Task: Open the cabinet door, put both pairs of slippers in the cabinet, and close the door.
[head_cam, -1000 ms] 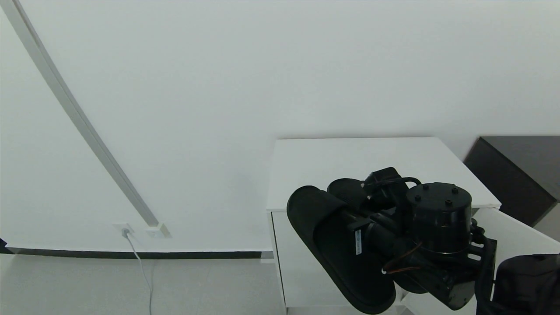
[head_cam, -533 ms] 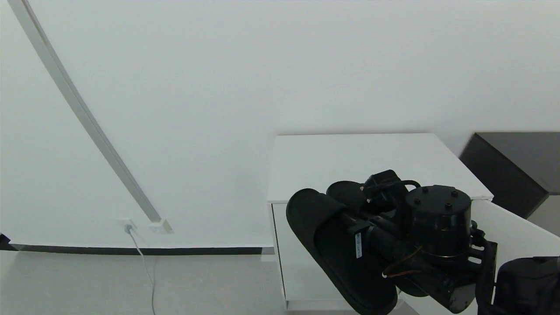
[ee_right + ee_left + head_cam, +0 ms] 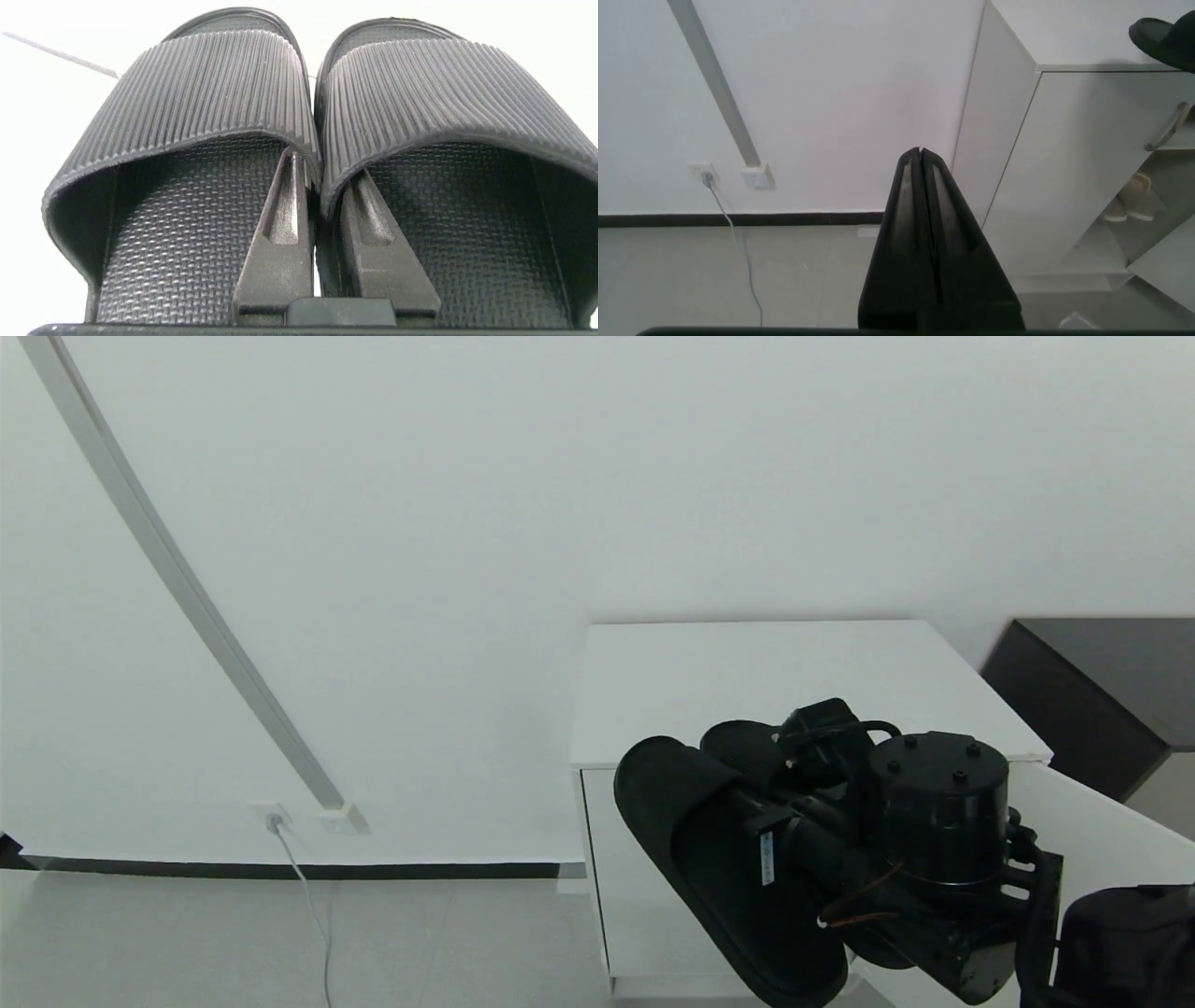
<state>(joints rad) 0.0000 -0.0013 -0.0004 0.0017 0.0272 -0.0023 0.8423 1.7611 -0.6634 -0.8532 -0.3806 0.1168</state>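
A pair of black slippers (image 3: 719,859) hangs in the air in front of the white cabinet (image 3: 766,681), level with its top edge. My right gripper (image 3: 322,233) is shut on them, one finger inside each slipper, pinching the two adjoining strap sides together. The ribbed straps (image 3: 215,103) face the wrist camera. The cabinet's right door (image 3: 1102,840) stands open. On a shelf inside rests a pale pair of slippers (image 3: 1134,196). My left gripper (image 3: 920,159) is shut on nothing, low and to the left of the cabinet, pointing at the wall.
The cabinet's left front panel (image 3: 1083,168), with a bar handle (image 3: 1167,126), is shut. A dark piece of furniture (image 3: 1092,700) stands right of the cabinet. A wall socket with a cable (image 3: 271,821) and a slanted rail (image 3: 177,579) are on the left wall.
The head camera shifted slightly, so the cabinet sits a little higher in the picture. My right arm and the black slippers barely moved.
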